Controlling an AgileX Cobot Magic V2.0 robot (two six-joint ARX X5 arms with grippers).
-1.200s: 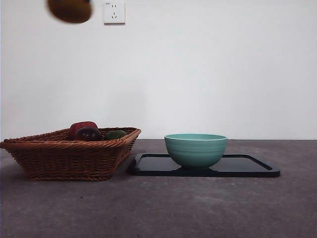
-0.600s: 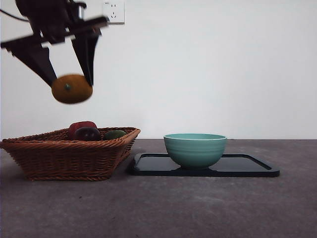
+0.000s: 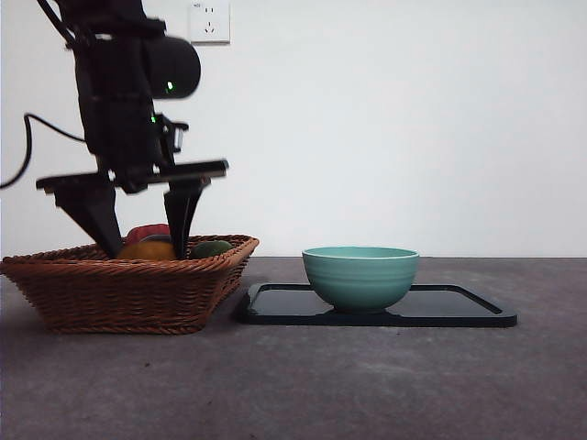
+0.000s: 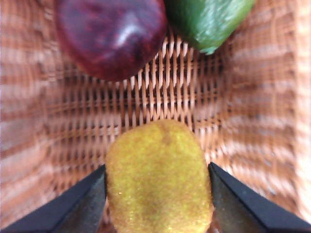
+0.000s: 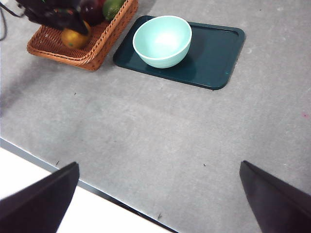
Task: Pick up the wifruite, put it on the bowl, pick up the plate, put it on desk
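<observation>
Left gripper (image 3: 147,252) is down inside the wicker basket (image 3: 128,293) now. Half a second ago it hung well above the basket with the wifruite (image 4: 158,177) in the air; a second ago only the fruit showed at the top edge of the front view. So the arm has dropped straight down, fruit with it.

Current state: the wifruite sits low in the basket, between the two black jaws. In the left wrist view the jaws flank it on both sides, right against its skin, so the gripper is closed on the fruit. Whether the fruit rests on the weave, can't tell. In the front view only its orange top (image 3: 147,249) shows over the basket rim.

Also in the basket: a dark red-purple fruit (image 4: 112,36) and a green fruit (image 4: 209,19), both beyond the wifruite, apart from it.

Bowl (image 3: 360,278): upright on the dark tray (image 3: 459,307), just beside the basket, same spot as before. Inside looks bare in the right wrist view (image 5: 162,41). Tray lies flat on the desk (image 3: 367,385), unmoved.

Right gripper (image 5: 160,204): hovers high over the near desk, jaws spread wide, holding nothing.
</observation>
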